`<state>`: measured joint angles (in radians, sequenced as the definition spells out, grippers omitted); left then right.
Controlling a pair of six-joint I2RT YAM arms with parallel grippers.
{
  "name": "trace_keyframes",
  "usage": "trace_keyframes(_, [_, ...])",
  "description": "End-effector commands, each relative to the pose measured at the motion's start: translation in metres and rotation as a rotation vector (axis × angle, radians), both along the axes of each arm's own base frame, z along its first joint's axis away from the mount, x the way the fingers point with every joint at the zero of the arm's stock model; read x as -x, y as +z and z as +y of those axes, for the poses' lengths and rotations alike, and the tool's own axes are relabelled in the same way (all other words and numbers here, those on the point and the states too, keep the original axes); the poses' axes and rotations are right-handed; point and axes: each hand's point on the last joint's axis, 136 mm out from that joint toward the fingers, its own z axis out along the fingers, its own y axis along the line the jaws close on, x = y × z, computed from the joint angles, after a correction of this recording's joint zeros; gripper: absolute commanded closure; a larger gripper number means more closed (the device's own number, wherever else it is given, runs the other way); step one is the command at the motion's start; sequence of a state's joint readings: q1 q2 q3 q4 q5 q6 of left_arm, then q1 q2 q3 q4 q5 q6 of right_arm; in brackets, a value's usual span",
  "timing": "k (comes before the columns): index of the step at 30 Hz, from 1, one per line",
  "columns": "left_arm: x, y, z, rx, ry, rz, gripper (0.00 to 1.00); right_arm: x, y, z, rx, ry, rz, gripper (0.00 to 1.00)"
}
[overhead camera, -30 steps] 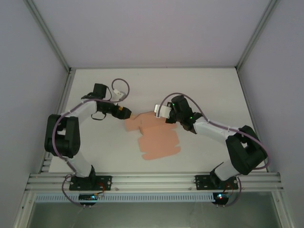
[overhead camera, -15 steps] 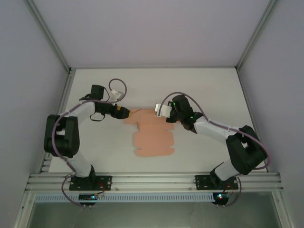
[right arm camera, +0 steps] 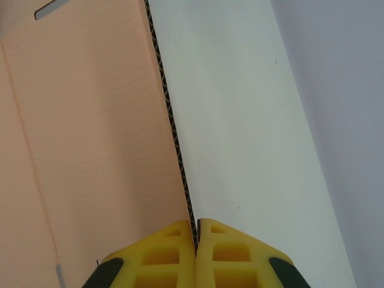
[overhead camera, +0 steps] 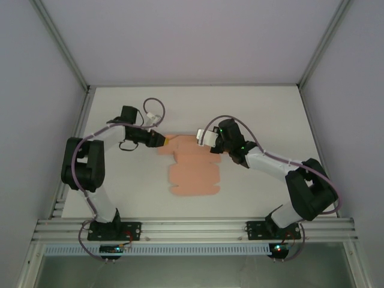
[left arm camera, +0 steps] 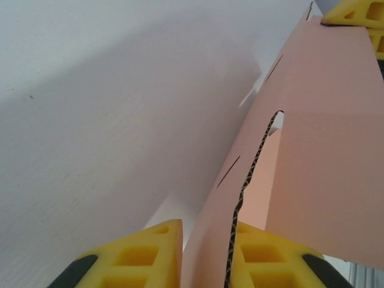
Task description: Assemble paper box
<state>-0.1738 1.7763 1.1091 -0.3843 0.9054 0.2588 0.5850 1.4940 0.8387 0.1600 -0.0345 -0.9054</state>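
The paper box [overhead camera: 193, 174] is a flat salmon-pink die-cut sheet, spread out in the middle of the table between the two arms. My left gripper [overhead camera: 167, 141] is at its far left corner. In the left wrist view the yellow fingers of that gripper [left arm camera: 206, 231] are closing on a flap of the paper box [left arm camera: 324, 120], whose corrugated edge runs up between them. My right gripper [overhead camera: 200, 139] holds the far right edge. Seen from the right wrist, that gripper [right arm camera: 196, 227] pinches the thin edge of the paper box [right arm camera: 90, 120] tightly.
The white table [overhead camera: 264, 114] lies bare around the sheet. Grey enclosure walls and metal posts [overhead camera: 60, 48] frame it on the left, right and back. A metal rail [overhead camera: 192, 228] carrying the arm bases runs along the near edge.
The sheet has swung from a slant to lie square with the table. My left gripper moved right onto the sheet's far left corner and is closing on it. The right gripper kept its grip.
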Motion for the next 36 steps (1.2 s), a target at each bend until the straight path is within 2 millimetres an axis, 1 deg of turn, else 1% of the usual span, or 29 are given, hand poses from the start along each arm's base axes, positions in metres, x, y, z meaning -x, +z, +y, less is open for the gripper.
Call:
trace_keyframes(1, [-0.017, -0.003, 0.011, -0.108, 0.101, -0.042, 0.85, -0.005, 0.023, 0.005, -0.050, -0.011, -0.053, 1.00])
trace_keyframes(3, [-0.029, -0.008, 0.017, -0.204, 0.192, -0.069, 0.96, -0.006, 0.026, 0.007, -0.049, -0.014, -0.063, 1.00])
trace_keyframes(5, [-0.041, -0.009, 0.022, -0.309, 0.296, -0.123, 0.99, -0.004, 0.026, 0.010, -0.044, -0.017, -0.073, 1.00])
trace_keyframes(7, [-0.052, -0.005, 0.027, -0.422, 0.415, -0.195, 0.96, -0.001, 0.025, 0.014, -0.030, -0.020, -0.082, 1.00])
trace_keyframes(8, [-0.053, -0.003, 0.027, -0.467, 0.452, -0.220, 1.00, 0.000, 0.025, 0.016, -0.022, -0.020, -0.091, 1.00])
trace_keyframes(9, [-0.055, 0.001, 0.026, -0.503, 0.496, -0.247, 1.00, 0.001, 0.025, 0.017, -0.011, -0.024, -0.103, 1.00])
trace_keyframes(11, [-0.056, 0.009, 0.024, -0.517, 0.578, -0.281, 1.00, -0.001, 0.028, 0.018, -0.002, -0.046, -0.136, 1.00])
trace_keyframes(15, [-0.054, 0.021, 0.028, -0.553, 0.735, -0.327, 1.00, -0.008, 0.041, 0.015, -0.020, -0.105, -0.234, 1.00])
trace_keyframes(16, [-0.053, 0.025, 0.028, -0.572, 0.772, -0.354, 1.00, -0.008, 0.043, 0.016, -0.020, -0.110, -0.254, 1.00])
trace_keyframes(18, [-0.050, 0.031, 0.026, -0.597, 0.842, -0.396, 0.96, -0.007, 0.046, 0.019, -0.024, -0.117, -0.281, 1.00])
trace_keyframes(19, [-0.049, 0.033, 0.023, -0.599, 0.869, -0.412, 0.97, -0.006, 0.048, 0.020, -0.028, -0.118, -0.292, 1.00])
trace_keyframes(20, [-0.047, 0.032, 0.016, -0.588, 0.872, -0.417, 0.98, -0.005, 0.048, 0.022, -0.031, -0.115, -0.298, 1.00])
trace_keyframes(22, [-0.045, 0.033, 0.010, -0.567, 0.893, -0.415, 1.00, -0.004, 0.047, 0.024, -0.028, -0.114, -0.300, 1.00])
trace_keyframes(26, [-0.041, 0.032, 0.002, -0.487, 0.910, -0.369, 1.00, -0.005, 0.043, 0.021, -0.020, -0.130, -0.318, 1.00])
trace_keyframes(27, [-0.039, 0.032, 0.001, -0.478, 0.906, -0.363, 0.98, -0.004, 0.043, 0.022, -0.020, -0.121, -0.326, 1.00])
trace_keyframes(29, [-0.035, 0.033, 0.000, -0.458, 0.890, -0.368, 0.81, -0.003, 0.039, 0.023, -0.013, -0.095, -0.327, 1.00])
trace_keyframes(30, [-0.034, 0.033, 0.002, -0.456, 0.881, -0.372, 0.78, -0.004, 0.037, 0.022, -0.001, -0.084, -0.323, 1.00])
trace_keyframes(31, [-0.033, 0.034, 0.005, -0.465, 0.869, -0.385, 0.70, -0.008, 0.038, 0.021, 0.011, -0.080, -0.325, 1.00])
trace_keyframes(32, [-0.032, 0.035, 0.011, -0.477, 0.870, -0.388, 0.57, -0.013, 0.039, 0.020, 0.019, -0.086, -0.336, 1.00])
trace_keyframes(33, [-0.031, 0.039, 0.019, -0.480, 0.882, -0.383, 0.52, -0.016, 0.040, 0.021, 0.030, -0.080, -0.348, 1.00])
trace_keyframes(35, [-0.029, 0.047, 0.031, -0.453, 0.868, -0.364, 0.35, -0.021, 0.040, 0.023, 0.057, -0.045, -0.386, 1.00])
trace_keyframes(36, [-0.028, 0.052, 0.036, -0.424, 0.872, -0.351, 0.23, -0.024, 0.041, 0.024, 0.060, -0.030, -0.413, 1.00])
